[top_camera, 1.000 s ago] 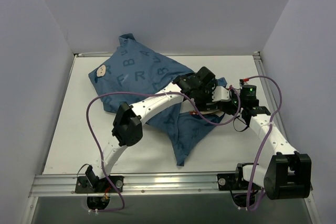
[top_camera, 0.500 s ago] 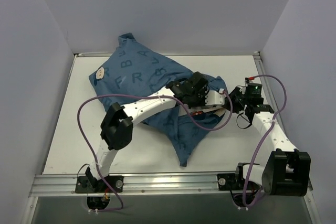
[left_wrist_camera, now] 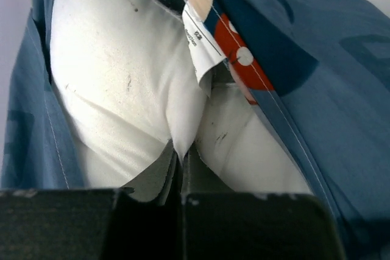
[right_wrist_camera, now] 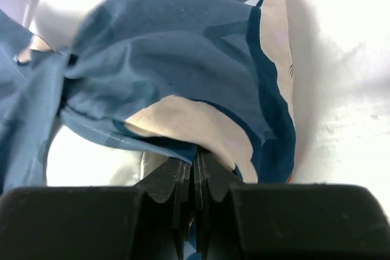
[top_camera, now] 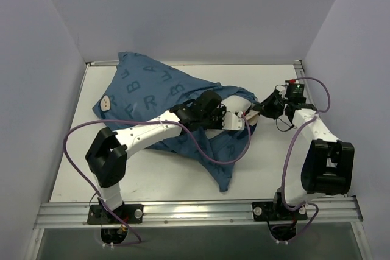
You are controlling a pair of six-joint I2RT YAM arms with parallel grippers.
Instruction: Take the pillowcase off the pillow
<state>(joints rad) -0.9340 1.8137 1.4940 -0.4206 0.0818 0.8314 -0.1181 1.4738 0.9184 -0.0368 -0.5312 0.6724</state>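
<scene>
The blue pillowcase (top_camera: 152,92) with darker letters lies bunched across the left and middle of the table. At its open right end the white pillow (top_camera: 239,98) peeks out. My left gripper (top_camera: 236,120) reaches into that opening. In the left wrist view it (left_wrist_camera: 181,153) is shut on a pinched fold of the pillow (left_wrist_camera: 116,83), whose white tag (left_wrist_camera: 200,44) shows just above, with the pillowcase (left_wrist_camera: 323,95) folded back around it. My right gripper (top_camera: 256,112) is shut on the pillowcase's edge; the right wrist view shows its jaws (right_wrist_camera: 196,156) clamped on the blue hem (right_wrist_camera: 183,47).
The white table (top_camera: 292,162) is walled at the back and on both sides. A metal rail (top_camera: 195,211) runs along the near edge. Purple cables (top_camera: 79,132) loop beside both arms. A tail of the pillowcase (top_camera: 224,175) hangs toward the near edge.
My left gripper has shut on the pillow and drawn leftward, its elbow swinging left. The right gripper has pulled the case's edge a little toward the back. The bundle has shifted left.
</scene>
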